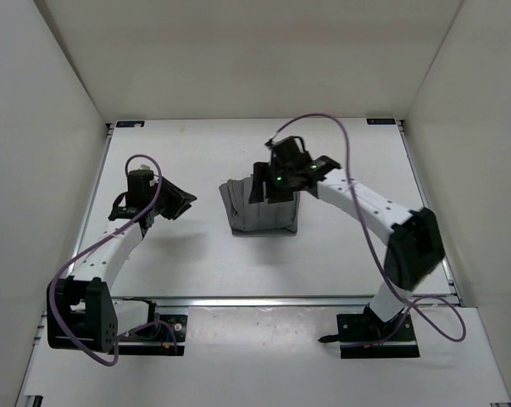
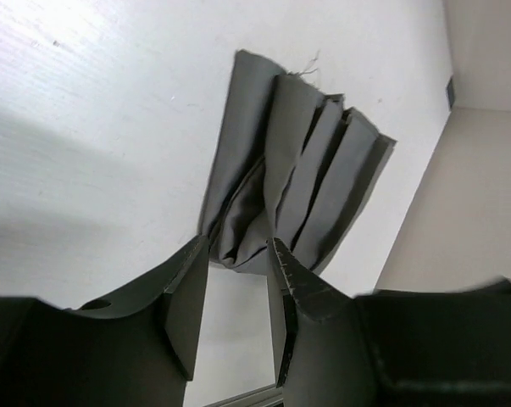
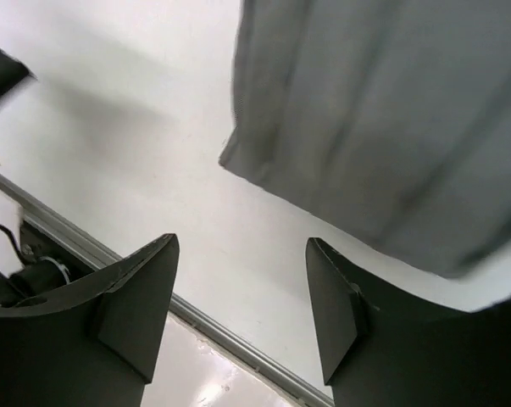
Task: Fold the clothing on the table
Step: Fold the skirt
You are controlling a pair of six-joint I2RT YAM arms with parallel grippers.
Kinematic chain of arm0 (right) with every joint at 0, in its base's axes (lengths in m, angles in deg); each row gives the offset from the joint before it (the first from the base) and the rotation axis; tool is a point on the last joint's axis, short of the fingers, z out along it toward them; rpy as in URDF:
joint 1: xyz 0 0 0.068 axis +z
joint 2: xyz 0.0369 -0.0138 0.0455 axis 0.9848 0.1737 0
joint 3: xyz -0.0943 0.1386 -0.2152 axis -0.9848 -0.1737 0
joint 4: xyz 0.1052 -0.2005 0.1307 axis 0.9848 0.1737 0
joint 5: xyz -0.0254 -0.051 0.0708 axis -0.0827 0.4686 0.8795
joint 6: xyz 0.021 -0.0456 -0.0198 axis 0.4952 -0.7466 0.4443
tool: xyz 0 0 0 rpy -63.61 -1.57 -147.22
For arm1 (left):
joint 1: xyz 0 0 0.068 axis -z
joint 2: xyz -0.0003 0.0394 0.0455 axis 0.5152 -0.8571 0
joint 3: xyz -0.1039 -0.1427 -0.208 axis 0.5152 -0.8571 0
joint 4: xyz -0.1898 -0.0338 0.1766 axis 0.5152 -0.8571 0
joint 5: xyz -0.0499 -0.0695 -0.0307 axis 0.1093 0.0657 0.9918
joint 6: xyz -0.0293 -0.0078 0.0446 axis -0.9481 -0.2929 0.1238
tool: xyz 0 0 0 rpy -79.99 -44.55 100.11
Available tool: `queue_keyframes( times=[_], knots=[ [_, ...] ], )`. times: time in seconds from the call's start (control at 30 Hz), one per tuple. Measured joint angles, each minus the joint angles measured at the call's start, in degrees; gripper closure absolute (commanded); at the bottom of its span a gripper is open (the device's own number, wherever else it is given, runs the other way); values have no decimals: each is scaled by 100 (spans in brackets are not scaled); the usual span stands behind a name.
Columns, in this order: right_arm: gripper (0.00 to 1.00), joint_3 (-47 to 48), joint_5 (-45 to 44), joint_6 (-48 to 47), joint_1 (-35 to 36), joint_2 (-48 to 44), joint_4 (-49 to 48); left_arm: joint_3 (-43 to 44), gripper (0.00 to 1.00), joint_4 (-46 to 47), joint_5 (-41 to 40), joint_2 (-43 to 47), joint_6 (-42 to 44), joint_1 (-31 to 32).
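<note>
Top external: the skirt (image 1: 253,216) lies as a compact folded bundle in the middle of the desk (image 1: 196,263), right jaws over its far edge, left jaws well to its left. Wrist views show both pairs parted and empty; we judge the fold is set, so no hold is needed.

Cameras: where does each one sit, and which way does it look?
Top external: high behind the bases, looks down on table, clothing, both arms.
Left wrist: rides that arm, looks past the left gripper at the clothing.
Right wrist: rides that arm, looks down past the right gripper at the clothing's edge.
Shared: all three show the clothing.
</note>
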Motion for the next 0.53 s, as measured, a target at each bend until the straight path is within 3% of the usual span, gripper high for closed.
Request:
queue_keyframes(
  times=[0.03, 0.17, 0.43, 0.53],
  knots=[
    [36, -142, -2, -13, -149, -293, -20, -24, 56, -7, 0, -44, 0, 15],
    [36, -673, -101, -133, -815, -1056, 0, -79, 60, -11, 2, -111, 4, 90],
    [36, -1421, -216, -216, -1102, -1158, 203, -79, 60, -13, -2, -109, 28, 116],
    [24, -1478, -278, -278, -1093, -1145, 280, -79, 61, -42, -31, -70, 48, 116]
  ],
)
